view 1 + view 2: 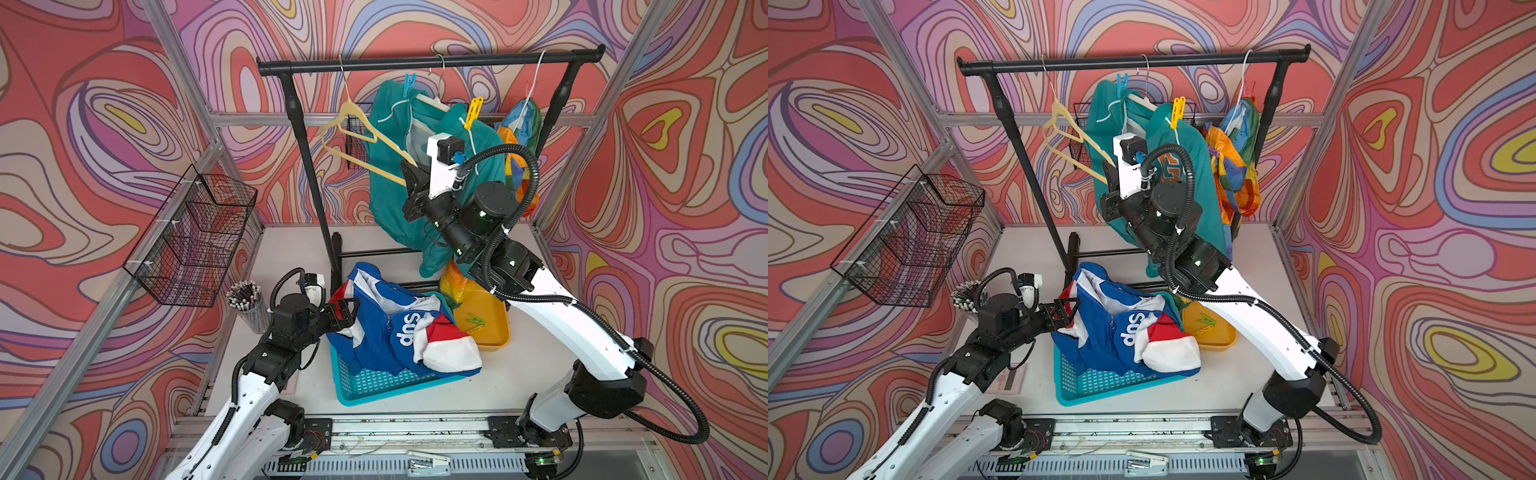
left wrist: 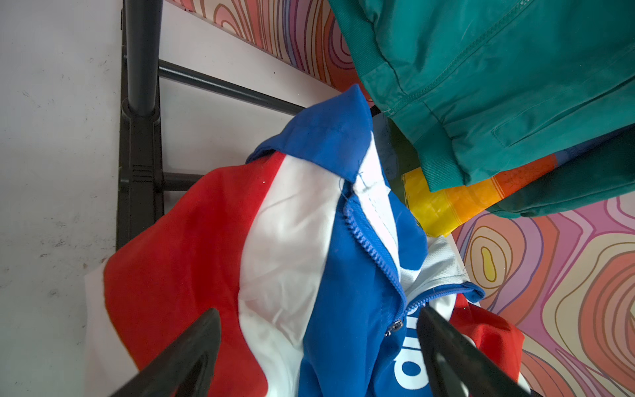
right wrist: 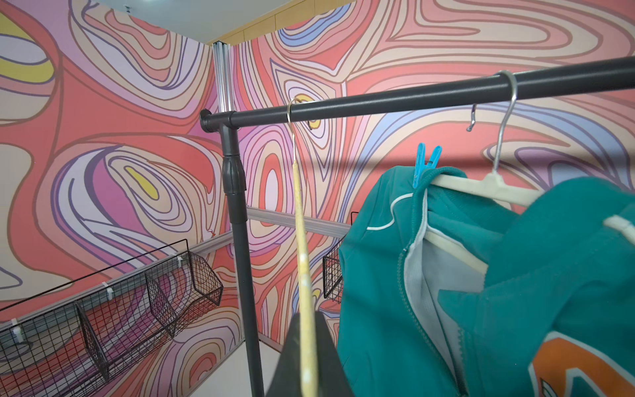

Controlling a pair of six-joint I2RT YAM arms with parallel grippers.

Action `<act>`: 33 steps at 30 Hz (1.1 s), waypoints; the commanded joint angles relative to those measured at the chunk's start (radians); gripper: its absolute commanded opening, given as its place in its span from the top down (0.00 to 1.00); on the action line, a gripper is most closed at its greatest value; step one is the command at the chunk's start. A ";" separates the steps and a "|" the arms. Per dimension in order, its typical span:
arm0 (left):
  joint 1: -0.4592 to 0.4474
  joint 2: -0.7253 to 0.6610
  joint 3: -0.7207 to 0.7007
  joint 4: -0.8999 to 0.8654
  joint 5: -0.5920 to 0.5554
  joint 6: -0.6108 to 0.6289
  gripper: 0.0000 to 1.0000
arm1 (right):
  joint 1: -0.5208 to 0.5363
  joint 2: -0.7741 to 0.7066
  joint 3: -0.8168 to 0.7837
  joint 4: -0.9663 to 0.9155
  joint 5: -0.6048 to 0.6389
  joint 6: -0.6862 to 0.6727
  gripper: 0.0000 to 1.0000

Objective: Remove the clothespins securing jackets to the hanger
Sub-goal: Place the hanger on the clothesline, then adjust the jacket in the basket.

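Turquoise plastic basket stands at the front of the tabletop. The blue jacket with red and white panels lies heaped in it, off any hanger, one red-and-white part draped over the basket's side.

Left tool: released, jaws spread wide. It sits low, just beside the jacket's red-and-white edge. In the left wrist view its two dark fingers frame the zip, and no cloth is between them.

Yellow tray: just right of the basket. A green clothespin lies loose in it.

Right tool: raised in front of the rack, grasping the lower end of the empty cream hanger. The hanger's hook is on the black garment rail, and its body is swung out of plumb toward the tool. In the right wrist view the hanger's edge runs down between the two dark fingers.

Teal jacket: hangs on a white hanger next to the empty one. A blue clothespin grips the shoulder nearer the empty hanger; a yellow clothespin grips the other shoulder.

Rainbow-striped jacket: hangs at the far end of the rail, touching the teal jacket. A pink-red clothespin stands at its top
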 commanded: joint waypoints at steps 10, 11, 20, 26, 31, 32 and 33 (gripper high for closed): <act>0.001 0.008 0.016 0.025 -0.027 0.003 0.04 | -0.007 -0.202 -0.308 -0.060 0.016 0.053 0.38; 0.000 0.013 0.020 0.030 -0.030 0.007 0.04 | -0.007 -0.225 -0.348 -0.065 0.014 0.067 0.37; 0.000 0.132 0.094 0.055 -0.041 0.052 0.00 | -0.006 -0.406 -0.650 -0.193 0.014 0.206 0.17; -0.001 0.213 0.136 0.091 -0.026 0.068 0.00 | -0.006 -0.538 -0.903 -0.265 0.059 0.375 0.17; 0.001 0.287 0.169 0.076 -0.023 0.097 0.00 | -0.006 -0.615 -1.030 -0.341 0.110 0.476 0.06; 0.000 0.300 0.173 0.077 -0.023 0.100 0.00 | -0.005 -0.621 -1.047 -0.355 0.106 0.493 0.06; 0.000 0.309 0.173 0.088 -0.019 0.099 0.00 | -0.005 -0.626 -1.069 -0.367 0.098 0.517 0.06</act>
